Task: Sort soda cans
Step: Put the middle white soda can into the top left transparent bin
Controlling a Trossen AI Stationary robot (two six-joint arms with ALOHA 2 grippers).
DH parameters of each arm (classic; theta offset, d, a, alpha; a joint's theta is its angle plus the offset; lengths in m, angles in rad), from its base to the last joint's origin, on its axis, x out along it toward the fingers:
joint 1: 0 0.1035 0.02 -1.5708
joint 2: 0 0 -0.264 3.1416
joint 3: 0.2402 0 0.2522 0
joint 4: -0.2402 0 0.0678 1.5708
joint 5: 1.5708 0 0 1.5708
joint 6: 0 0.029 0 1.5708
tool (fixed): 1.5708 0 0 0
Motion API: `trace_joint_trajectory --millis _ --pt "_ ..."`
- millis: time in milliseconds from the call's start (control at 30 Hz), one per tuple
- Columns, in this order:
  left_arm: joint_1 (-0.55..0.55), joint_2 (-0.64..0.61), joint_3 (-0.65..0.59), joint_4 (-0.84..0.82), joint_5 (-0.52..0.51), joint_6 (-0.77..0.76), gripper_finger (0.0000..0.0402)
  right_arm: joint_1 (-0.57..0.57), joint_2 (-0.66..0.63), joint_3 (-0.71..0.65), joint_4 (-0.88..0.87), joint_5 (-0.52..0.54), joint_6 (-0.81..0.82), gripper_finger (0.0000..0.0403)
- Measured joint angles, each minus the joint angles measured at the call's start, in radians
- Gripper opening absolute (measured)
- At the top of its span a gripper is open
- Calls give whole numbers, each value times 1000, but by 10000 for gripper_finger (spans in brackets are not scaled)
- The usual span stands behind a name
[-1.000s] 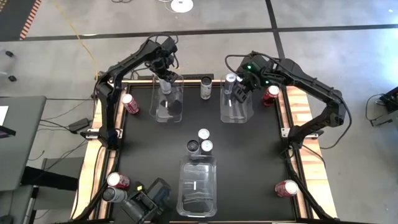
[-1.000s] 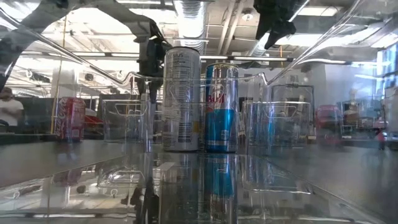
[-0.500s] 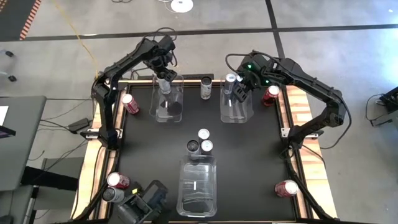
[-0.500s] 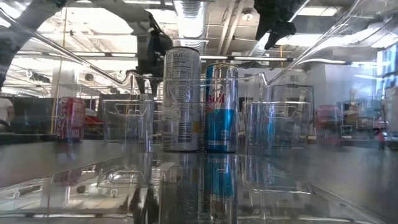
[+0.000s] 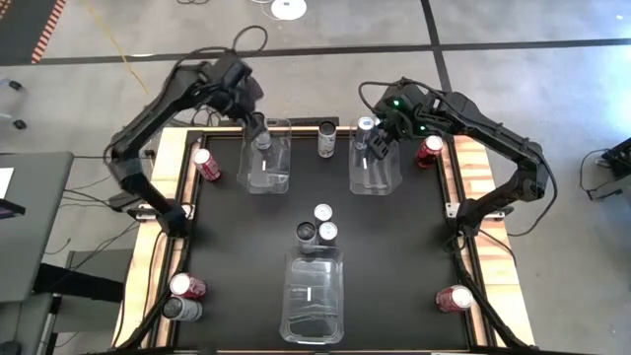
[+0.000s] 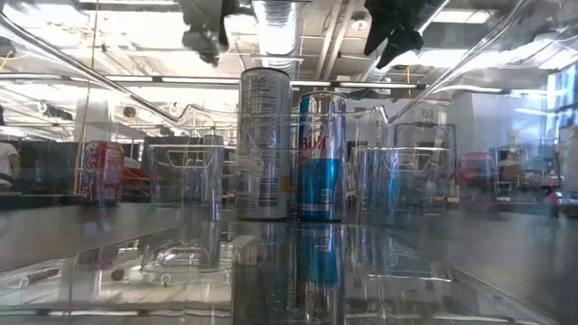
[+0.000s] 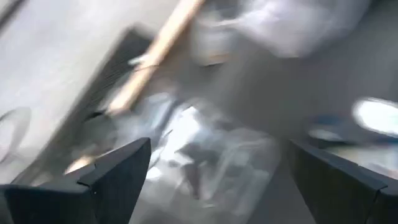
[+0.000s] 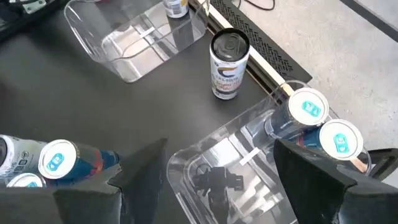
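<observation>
Left gripper [image 5: 258, 126] has let go and lifted off the far-left bin [image 5: 266, 158], jaws open, can [image 5: 264, 143] left inside. Right gripper [image 5: 378, 148] waits open over the far-right bin [image 5: 375, 177]; one more can sorted.

- Counter [image 5: 414, 247]: open black surface either side of centre.
- Centre: three upright cans [image 5: 317, 226] cluster just behind the near bin [image 5: 313, 296], blocking that lane.

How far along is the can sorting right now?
Early. Done: one can stands in the left bin, two blue cans in the right bin; the near bin is empty. In hand: nothing; left gripper and right gripper are open. Left: four red cans, the centre trio, two dark cans.
</observation>
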Motion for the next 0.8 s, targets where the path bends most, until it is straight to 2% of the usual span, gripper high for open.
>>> trace_joint_trajectory --millis 67,200,433,633,800 --pt "-68 -28 0 4 60 22 366 0 0 0 5 0 0 310" --pt "-214 -55 0 13 74 74 366 1 0 0 2 -2 17 310" --pt "-394 -9 0 130 126 20 366 26 0 0 -2 -6 93 310" --pt "-477 67 0 140 140 64 366 84 0 0 -35 -5 111 310" --pt "-510 124 0 141 196 84 366 140 0 0 -80 28 149 310"
